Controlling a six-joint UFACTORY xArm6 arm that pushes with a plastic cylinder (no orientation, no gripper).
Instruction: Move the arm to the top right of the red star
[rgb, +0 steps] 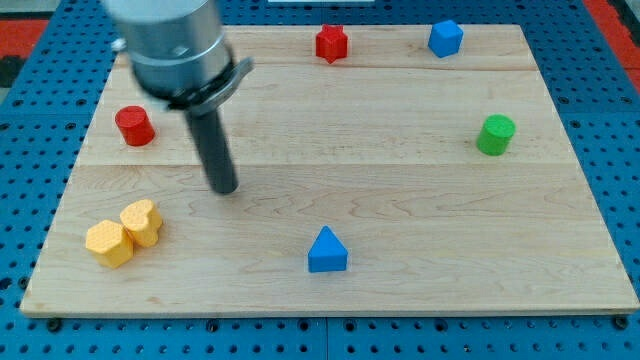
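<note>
So the red star (331, 43) sits up near the view's top edge of the tabletop (400, 200), a bit right of centre, with the blue cube (445, 38) further right of it. The arm's tip (225, 187) is down on the left half, well apart from the star, just right of and below the red cylinder (134, 126). No pincer on this rig, just the rod. Two yellow blocks (124, 233) touch at lower left, a blue triangle (327, 251) sits near the bottom, and a green cylinder (495, 134) is at right.
</note>
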